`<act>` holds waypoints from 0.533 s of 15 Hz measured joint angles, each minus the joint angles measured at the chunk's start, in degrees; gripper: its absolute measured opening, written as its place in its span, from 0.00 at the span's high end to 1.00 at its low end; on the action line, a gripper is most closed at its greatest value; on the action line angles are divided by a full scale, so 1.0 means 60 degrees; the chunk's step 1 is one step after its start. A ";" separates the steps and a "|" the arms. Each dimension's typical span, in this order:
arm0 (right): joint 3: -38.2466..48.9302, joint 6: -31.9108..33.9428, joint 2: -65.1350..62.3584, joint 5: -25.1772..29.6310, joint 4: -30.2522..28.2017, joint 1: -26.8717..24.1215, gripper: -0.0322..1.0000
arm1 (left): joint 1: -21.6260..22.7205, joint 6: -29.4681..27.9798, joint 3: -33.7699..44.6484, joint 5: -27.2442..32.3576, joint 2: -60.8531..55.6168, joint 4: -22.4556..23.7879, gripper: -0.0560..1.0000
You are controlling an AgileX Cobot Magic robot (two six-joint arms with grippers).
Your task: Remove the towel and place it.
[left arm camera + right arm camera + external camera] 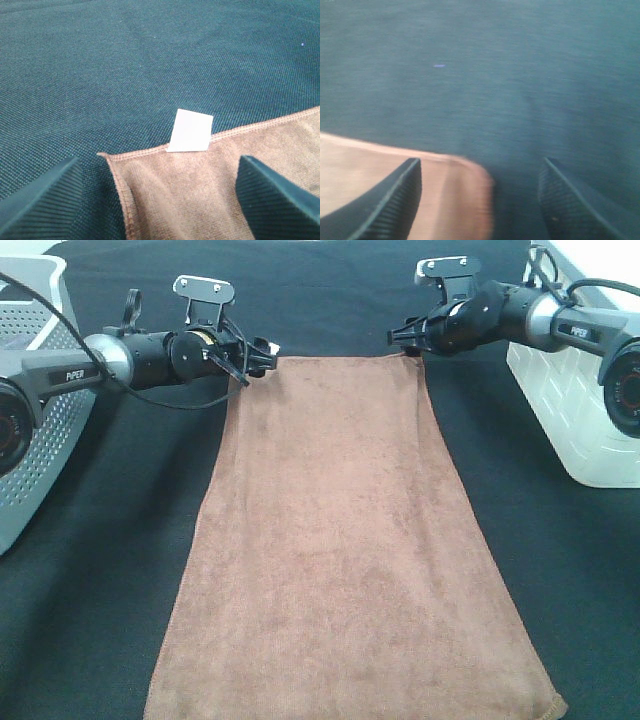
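Note:
The brown towel [340,540] lies flat and spread out on the black table cloth [90,620], long side running from far to near. My left gripper [256,356] is at the towel's far left corner. In the left wrist view it [160,165] is open, its fingers [45,200] either side of the corner [175,195], next to the small white tag [190,130]. My right gripper [408,337] is at the far right corner. In the blurred right wrist view it [481,165] is open around that corner [460,195]. Neither holds anything.
A grey perforated basket [40,390] stands at the left edge, behind the left arm. A white basket [575,410] stands at the right edge, under the right arm. The black cloth covers the whole table around the towel.

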 joint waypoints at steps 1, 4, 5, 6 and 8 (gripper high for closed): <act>0.0000 0.0038 0.0000 0.0000 0.0000 -0.0048 0.34 | 0.0000 0.0000 0.0000 0.0000 0.0000 0.0000 0.21; 0.0000 0.0124 0.0067 -0.0038 0.0000 -0.0048 0.34 | 0.0000 0.0000 0.0000 0.0038 0.0019 0.0000 0.21; 0.0000 0.0124 0.0143 -0.0105 0.0000 -0.0048 0.34 | 0.0000 -0.0010 0.0000 0.0067 0.0038 0.0000 0.21; 0.0000 0.0124 0.0286 -0.0105 0.0000 -0.0048 0.34 | 0.0000 -0.0019 0.0000 0.0086 0.0057 0.0000 0.21; 0.0000 0.0124 0.0535 -0.0201 0.0000 -0.0048 0.34 | 0.0000 -0.0019 0.0000 0.0134 0.0067 0.0000 0.21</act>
